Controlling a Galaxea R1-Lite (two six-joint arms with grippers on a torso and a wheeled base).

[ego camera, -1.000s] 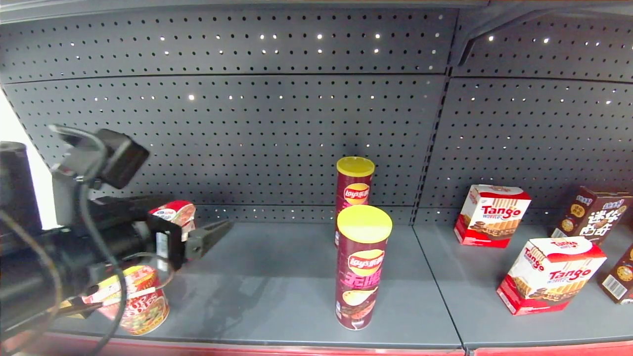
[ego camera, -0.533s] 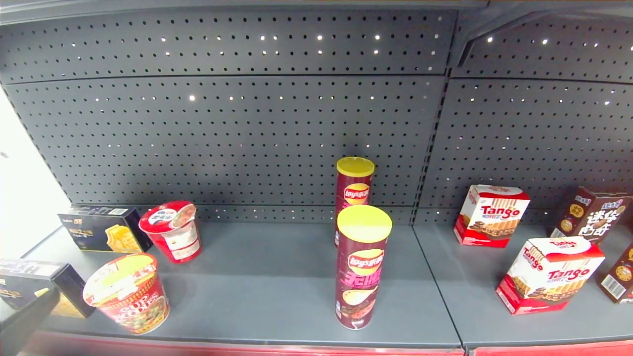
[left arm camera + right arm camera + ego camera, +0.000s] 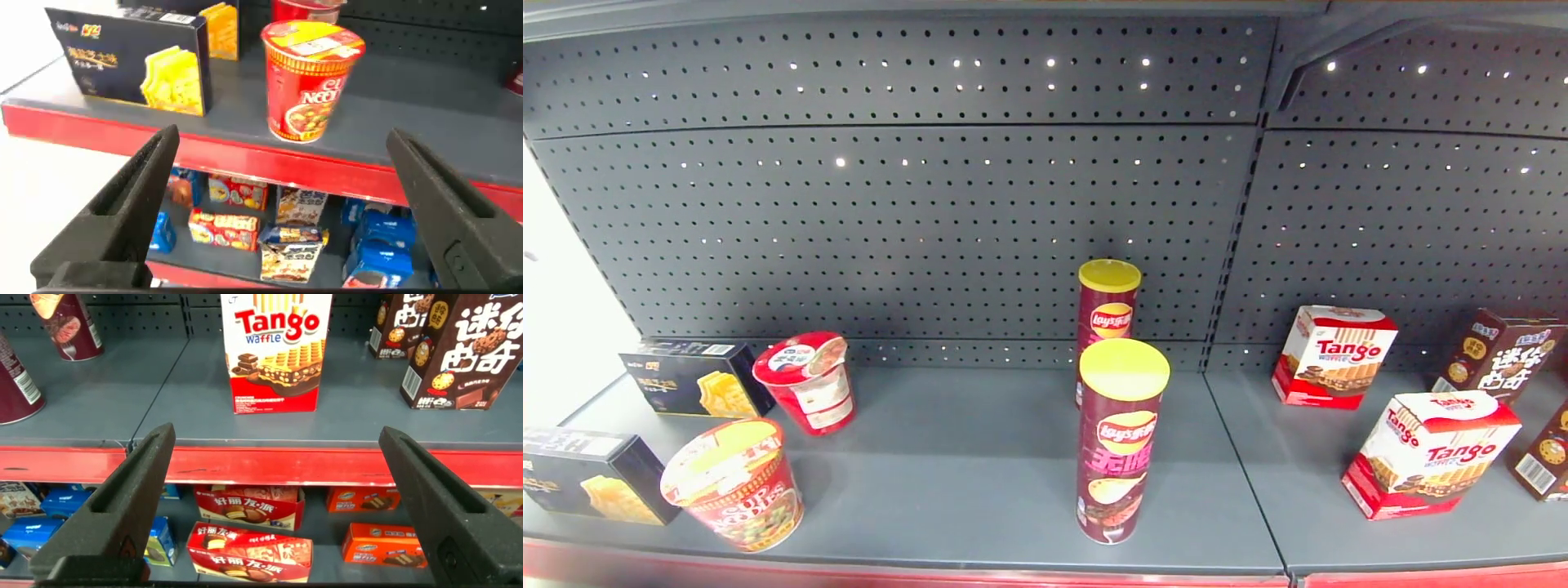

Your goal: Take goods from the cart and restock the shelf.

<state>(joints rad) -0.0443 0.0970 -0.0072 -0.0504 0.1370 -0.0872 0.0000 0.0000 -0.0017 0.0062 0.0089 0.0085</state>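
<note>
On the grey shelf [image 3: 980,465] stand two cup noodles, one at the front left [image 3: 734,483] and a smaller red cup [image 3: 806,380] behind it. Beside them lie two black boxes [image 3: 696,378] [image 3: 584,475]. Two chip cans [image 3: 1119,441] [image 3: 1107,314] stand in the middle. My left gripper [image 3: 282,212] hangs open and empty in front of the shelf's red edge, below the front cup noodles [image 3: 309,77] and a black box [image 3: 135,65]. My right gripper [image 3: 278,506] is open and empty too, in front of a wafer box [image 3: 278,351].
Two red-and-white wafer boxes [image 3: 1334,355] [image 3: 1433,453] and brown cookie boxes [image 3: 1499,351] fill the right bay. A perforated back panel [image 3: 915,229] closes the shelf behind. A lower shelf holds more packaged goods [image 3: 286,245] [image 3: 253,539]. Bare shelf floor lies between the cups and the cans.
My left arm has pulled back from the shelf's left end and out of the head view, leaving the small red cup standing at the back. The black boxes are now uncovered.
</note>
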